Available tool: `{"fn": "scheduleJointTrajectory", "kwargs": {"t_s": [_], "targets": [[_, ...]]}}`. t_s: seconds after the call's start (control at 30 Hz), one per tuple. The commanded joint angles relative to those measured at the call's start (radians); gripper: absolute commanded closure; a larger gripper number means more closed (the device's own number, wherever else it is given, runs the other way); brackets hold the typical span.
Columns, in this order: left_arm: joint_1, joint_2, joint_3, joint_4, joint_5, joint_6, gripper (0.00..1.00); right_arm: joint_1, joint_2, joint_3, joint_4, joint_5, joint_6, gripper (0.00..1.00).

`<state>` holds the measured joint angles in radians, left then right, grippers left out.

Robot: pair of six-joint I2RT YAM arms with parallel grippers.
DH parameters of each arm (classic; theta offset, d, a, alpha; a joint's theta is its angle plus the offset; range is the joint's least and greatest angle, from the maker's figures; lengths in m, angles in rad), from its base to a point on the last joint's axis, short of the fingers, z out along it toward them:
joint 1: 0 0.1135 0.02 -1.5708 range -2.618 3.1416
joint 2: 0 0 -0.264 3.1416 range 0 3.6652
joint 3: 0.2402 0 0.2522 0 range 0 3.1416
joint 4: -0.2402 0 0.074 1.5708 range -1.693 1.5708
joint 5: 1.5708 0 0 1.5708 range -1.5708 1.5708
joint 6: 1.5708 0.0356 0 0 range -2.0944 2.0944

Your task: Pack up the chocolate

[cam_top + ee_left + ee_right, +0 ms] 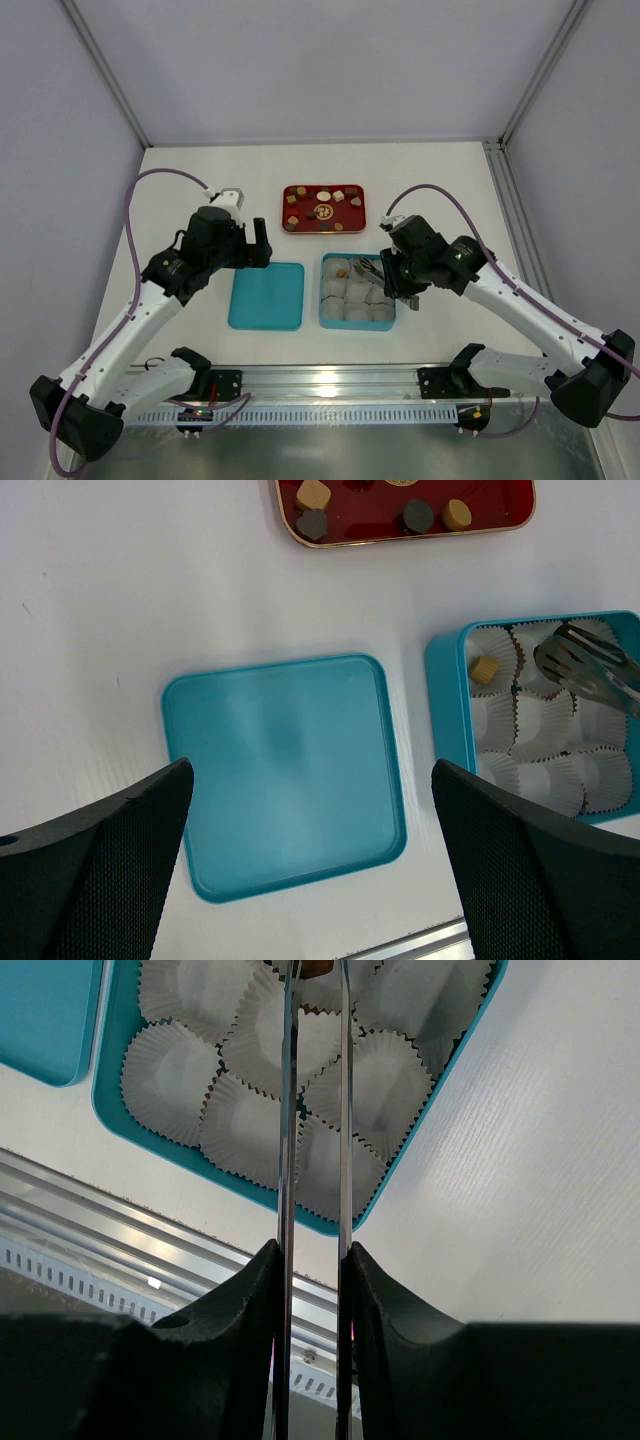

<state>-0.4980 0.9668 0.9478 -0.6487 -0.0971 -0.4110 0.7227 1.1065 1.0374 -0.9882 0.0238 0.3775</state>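
Several tan and dark brown chocolate pieces [339, 196] lie on the red tray [352, 222]; some also show in the left wrist view [457, 514]. One tan piece [484, 668] sits in a paper cup in the teal box [322, 292]. My right gripper [392, 278] is shut on metal tongs [288, 1110], whose tips hover over the box's cups [585, 670]. A brown piece [318, 967] shows between the tong tips at the frame edge. My left gripper [312, 780] is open and empty above the teal lid [285, 770].
The teal lid [267, 295] lies flat to the left of the box. White crinkled paper cups [250, 1045] fill the box. A metal rail [330, 378] runs along the near table edge. Enclosure walls stand on three sides.
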Motion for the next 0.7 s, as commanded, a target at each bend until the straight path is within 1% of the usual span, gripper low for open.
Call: {"fn": "scheduleJointTrajectory", "kwargs": {"t_s": [0.0,0.03,0.17,0.37,0.53,0.67], "targets": [[-0.002,0.001,0.039,0.006,-0.010,0.009,0.00,0.006,-0.005,0.009,0.023,0.016,0.009,0.65],[-0.002,0.000,0.039,0.006,-0.010,0.009,0.00,0.006,-0.004,0.009,0.023,0.015,0.008,0.63],[-0.002,0.000,0.037,0.006,-0.009,0.009,0.00,0.006,-0.004,0.012,0.017,0.019,0.008,0.61],[-0.002,-0.002,0.037,0.006,-0.010,0.009,0.00,0.006,-0.014,0.033,-0.003,0.025,0.005,0.60],[-0.002,0.000,0.039,0.006,-0.006,0.009,0.00,0.007,-0.030,0.122,-0.047,0.004,-0.008,0.61],[-0.002,-0.002,0.037,0.006,-0.007,0.009,0.00,0.006,-0.019,0.203,-0.049,-0.001,-0.020,0.61]]}}
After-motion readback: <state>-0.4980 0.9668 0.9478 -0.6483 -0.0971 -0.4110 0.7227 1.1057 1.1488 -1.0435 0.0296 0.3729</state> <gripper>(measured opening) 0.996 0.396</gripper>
